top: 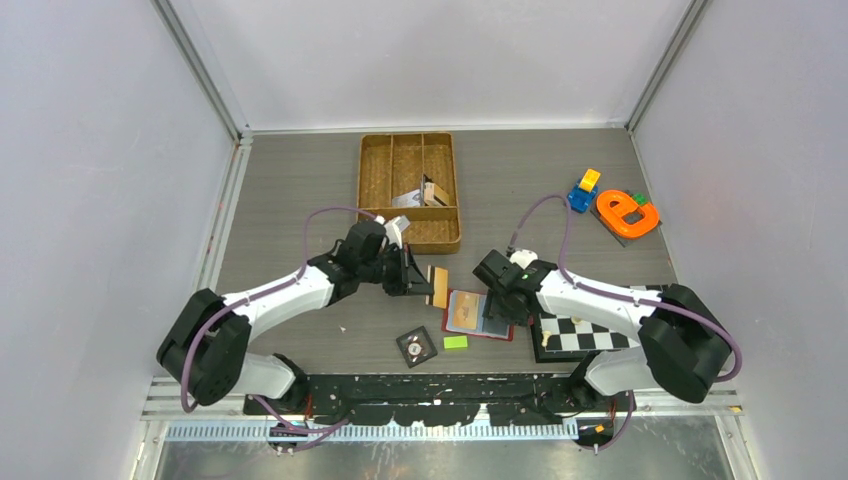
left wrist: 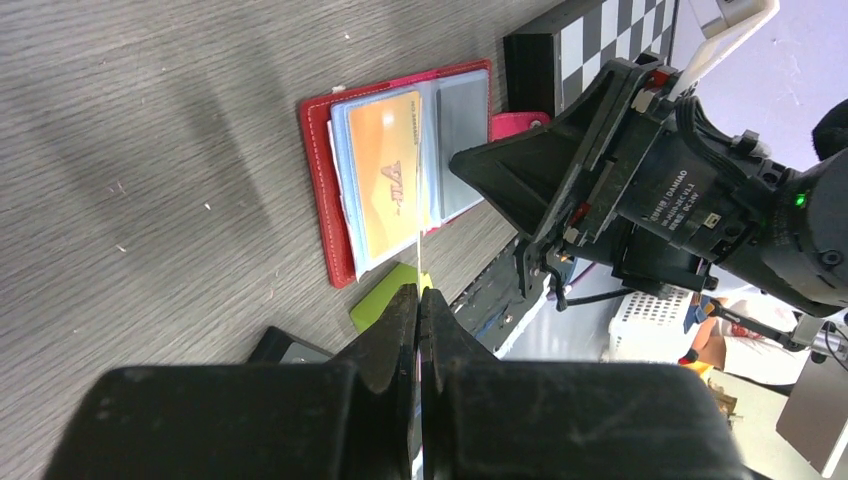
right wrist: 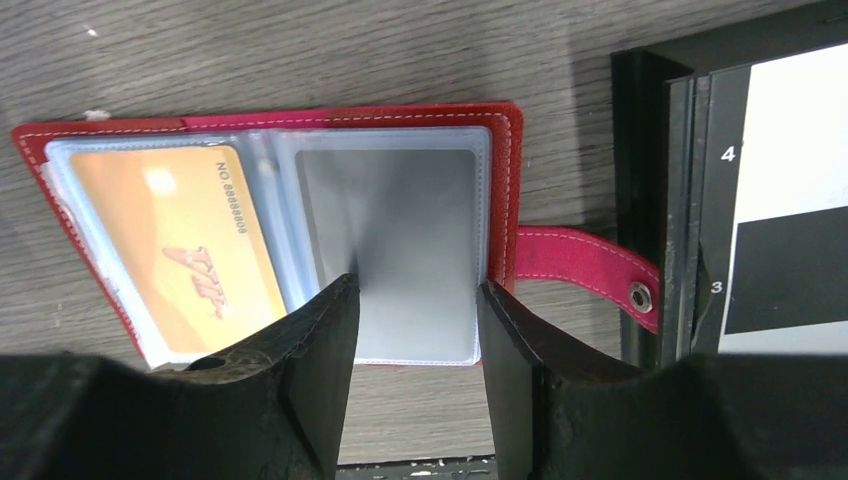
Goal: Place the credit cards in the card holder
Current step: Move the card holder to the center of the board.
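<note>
Desk (top: pixel 300 180) view: my left end effector (left wrist: pixel 419 305), clamped shut, pinches a tan card (top: pixel 438 287) on edge just beside the open red card holder (right wrist: pixel 150 127). My right end effector (right wrist: pixel 415 290), jaws parted and gripping nothing, straddles the holder's grey pocket (right wrist: pixel 400 200).

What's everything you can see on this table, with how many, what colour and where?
card holder: one, red, open, front centre.
credit card: one, orange, in the holder's left sleeve.
held credit card: one, tan, left of the holder.
woven tray: one, brown, back centre, small items inside.
tile: one, black with dial, near edge.
block: one, green, beside the tile.
checkerboard: one, black-white, under right arm.
toy blocks: two, blue and yellow, back right.
orange toy: one, back right.
left gripper: black, shut on held credit card.
right gripper: black, open above holder's right sleeve.
</note>
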